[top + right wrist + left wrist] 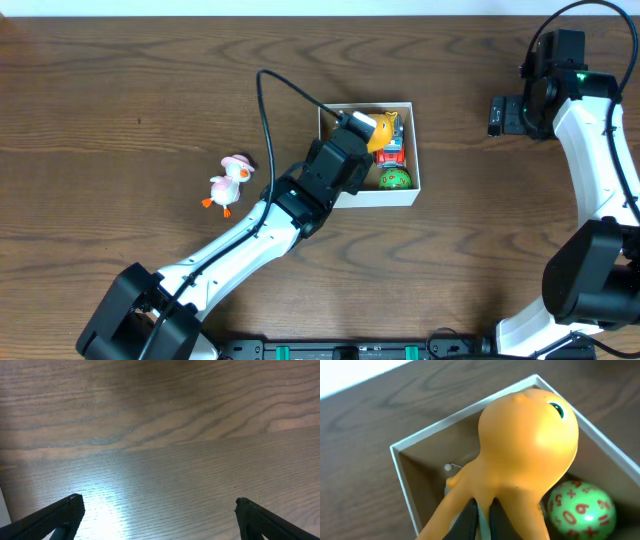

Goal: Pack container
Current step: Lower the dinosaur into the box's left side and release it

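Note:
The container is a small square box with white walls and a tan inside, at mid table; it also shows in the left wrist view. My left gripper is shut on an orange octopus toy, pinching one of its legs and holding it over the box's far half. A green ball with red numbers and a red toy lie inside the box. My right gripper is open and empty above bare wood at the far right.
A pink and white duck toy lies on the table left of the box, beside my left arm. A black cable arcs from the left arm over the table. The table is dark brown wood.

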`<state>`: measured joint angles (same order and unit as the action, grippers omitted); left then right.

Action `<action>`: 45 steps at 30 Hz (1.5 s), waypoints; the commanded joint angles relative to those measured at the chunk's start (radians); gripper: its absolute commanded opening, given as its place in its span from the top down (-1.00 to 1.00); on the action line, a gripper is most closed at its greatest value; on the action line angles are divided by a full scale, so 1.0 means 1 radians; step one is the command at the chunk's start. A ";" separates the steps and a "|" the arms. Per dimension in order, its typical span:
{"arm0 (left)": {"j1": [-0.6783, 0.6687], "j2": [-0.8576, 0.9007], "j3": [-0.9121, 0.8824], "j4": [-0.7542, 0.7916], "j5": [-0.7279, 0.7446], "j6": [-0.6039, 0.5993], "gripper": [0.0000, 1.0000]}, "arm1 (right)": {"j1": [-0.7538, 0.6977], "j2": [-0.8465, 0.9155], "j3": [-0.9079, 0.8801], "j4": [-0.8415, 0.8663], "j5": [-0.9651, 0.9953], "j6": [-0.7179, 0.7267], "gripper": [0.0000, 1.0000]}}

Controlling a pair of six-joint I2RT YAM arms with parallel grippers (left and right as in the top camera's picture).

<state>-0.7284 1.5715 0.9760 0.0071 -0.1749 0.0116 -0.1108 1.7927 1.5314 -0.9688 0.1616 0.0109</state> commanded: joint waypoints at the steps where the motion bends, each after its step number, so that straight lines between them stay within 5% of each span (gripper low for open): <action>1: 0.002 0.010 0.031 0.006 0.011 0.162 0.88 | -0.006 -0.014 -0.001 0.000 0.007 -0.008 -0.99; 7: 0.003 0.010 0.031 0.022 0.010 0.148 0.88 | -0.009 -0.014 -0.001 0.000 0.007 -0.008 -0.98; 12: 0.003 0.010 0.031 0.080 0.001 -0.106 0.88 | -0.006 -0.014 -0.001 0.000 0.007 -0.008 -0.99; 17: 0.003 0.010 0.031 0.069 -0.142 -0.495 0.89 | -0.006 -0.014 -0.001 0.000 0.007 -0.008 -0.98; 29: 0.005 0.092 0.031 0.029 -0.233 -0.818 0.88 | -0.006 -0.014 -0.001 0.000 0.007 -0.008 -0.99; 45: 0.003 0.145 0.063 0.080 -0.145 -0.830 0.89 | -0.006 -0.014 -0.001 0.000 0.007 -0.008 -0.98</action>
<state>-0.7277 1.7134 0.9962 0.0795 -0.3431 -0.8093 -0.1108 1.7927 1.5314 -0.9688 0.1616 0.0109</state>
